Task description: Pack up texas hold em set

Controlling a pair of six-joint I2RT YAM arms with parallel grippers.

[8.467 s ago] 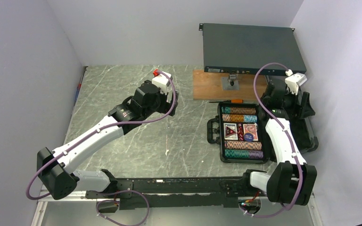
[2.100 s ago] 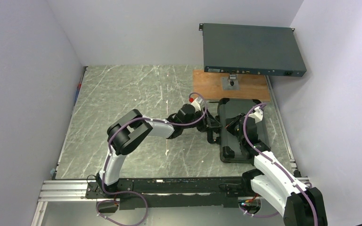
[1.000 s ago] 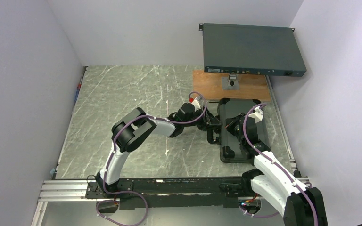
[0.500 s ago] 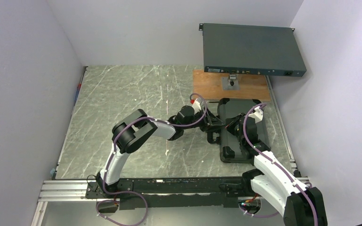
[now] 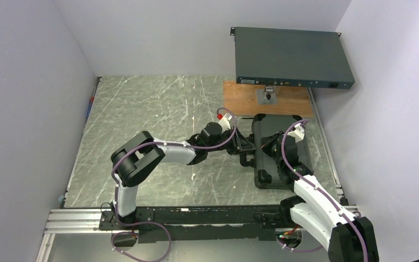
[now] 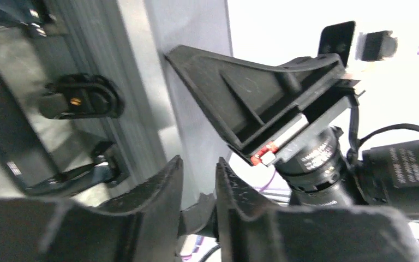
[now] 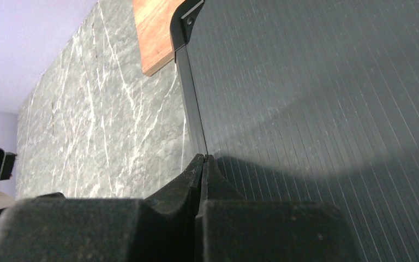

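Poker case (image 5: 266,124), black and ribbed, is closed; your pressed-together right end effector (image 7: 203,164) pins the lid (image 7: 316,109), probably so the slightly spread left end effector (image 6: 199,161) can latch it.

Your left arm (image 5: 172,148) and right arm (image 5: 319,199): white shells, black joints, purple cables (image 5: 283,146) looping alongside (red cap (image 5: 220,116) by the left wrist).

case (image 5: 267,124): black, ribbed lid, lying shut and flat | place: sitting at the right of the desk (image 5: 158,109), far edge meeting the wooden board (image 5: 243,98) | handle (image 5: 245,158): pointing left
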